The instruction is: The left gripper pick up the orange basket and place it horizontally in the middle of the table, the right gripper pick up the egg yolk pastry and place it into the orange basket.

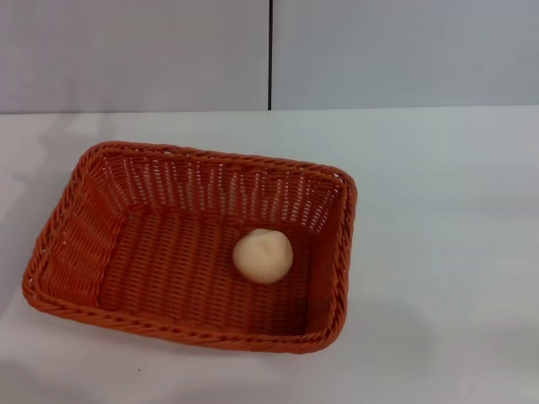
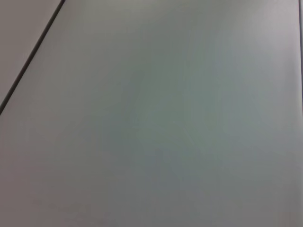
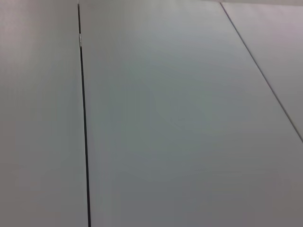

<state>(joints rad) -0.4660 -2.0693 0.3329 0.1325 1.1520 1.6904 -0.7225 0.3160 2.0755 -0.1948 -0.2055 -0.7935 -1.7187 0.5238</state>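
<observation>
- My head view shows the white table (image 1: 438, 252) running back to a grey panelled wall (image 1: 135, 50) with one dark vertical seam.
- The orange basket (image 1: 67, 244) sits flat, mid-table, slightly nearer the left edge; the egg yolk pastry (image 1: 263, 255) lies inside, toward its right wall.
- Both wrist views give me only grey panels and seams; neither gripper appears, so I cannot tell their jaws.

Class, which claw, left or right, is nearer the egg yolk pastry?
Cannot tell: neither claw shows in any view. The egg yolk pastry lies inside the orange basket; both wrist views show only plain panels.
</observation>
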